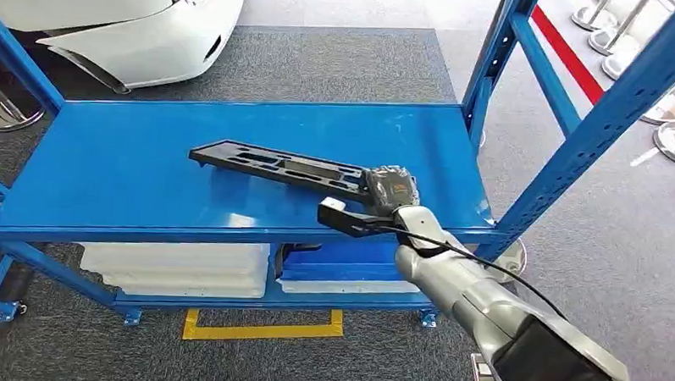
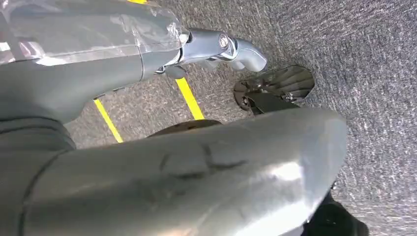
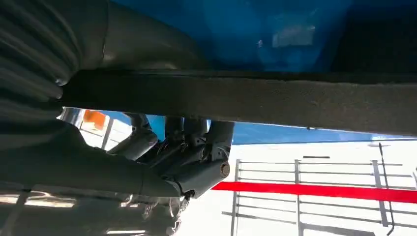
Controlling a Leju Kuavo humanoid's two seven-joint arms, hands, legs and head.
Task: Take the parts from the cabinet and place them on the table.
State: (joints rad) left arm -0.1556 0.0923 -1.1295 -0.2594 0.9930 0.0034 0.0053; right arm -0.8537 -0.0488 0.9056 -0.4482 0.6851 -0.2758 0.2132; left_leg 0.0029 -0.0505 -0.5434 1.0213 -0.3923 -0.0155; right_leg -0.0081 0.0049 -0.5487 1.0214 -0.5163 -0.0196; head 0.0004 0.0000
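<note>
Above blue metal shelf point(image 1: 131, 166), right hand point(image 1: 391, 190) grips end of long black plastic part point(image 1: 280, 167); rigid, light, end-held, likely droops. Left hand point(image 2: 223, 48) open, empty.

One part point(image 1: 280, 167): a long, flat black plastic bracket with recessed cut-outs along its length, held above the blue cabinet shelf point(image 1: 123, 162). It runs diagonally, far end toward shelf centre, near end toward the front right edge. The near end is covered by the right hand point(image 1: 391, 189), which grips it.
</note>
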